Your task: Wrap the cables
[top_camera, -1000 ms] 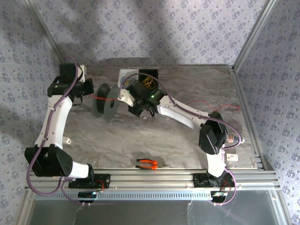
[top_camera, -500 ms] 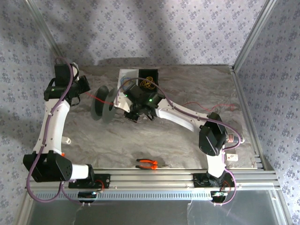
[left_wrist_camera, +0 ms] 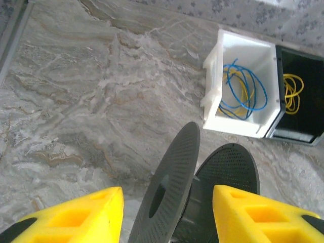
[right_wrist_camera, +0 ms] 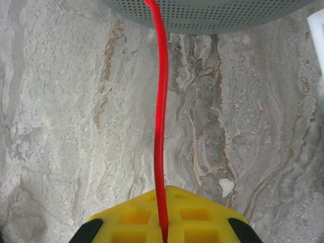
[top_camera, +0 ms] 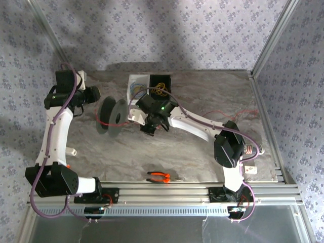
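Overhead, a black perforated plastic spool (top_camera: 112,115) stands on edge at about 10 o'clock on the grey marbled counter (top_camera: 192,152), tilted, its two round flanges side by side. The left tool (left_wrist_camera: 167,215) sits just at the spool's 10 o'clock. In the left wrist view its yellow fingers (left_wrist_camera: 76,215) stand wide apart with the spool between them. A sliver of counter shows between the left finger and the nearer flange, while the right finger overlaps the farther flange, so I cannot tell whether the tool is pressing on the spool.

The right tool (right_wrist_camera: 163,225) is closed on a thin red cable (right_wrist_camera: 161,101). The cable comes out of the middle of the pressed-together yellow pads and runs straight toward 12 o'clock in the right wrist view, up to the dotted grey flange at the top edge. From above, this tool lies just at the spool's 3 o'clock, near the counter's middle.

A white open plastic bin (left_wrist_camera: 212,76) holding a coil of blue and yellow wire sits at the counter's 12 o'clock. It touches a black open bin (left_wrist_camera: 309,61) on its 3 o'clock side, which holds yellow wire. Orange-handled pliers (top_camera: 158,176) lie at 6 o'clock, close to the near rail and well apart from both tools.
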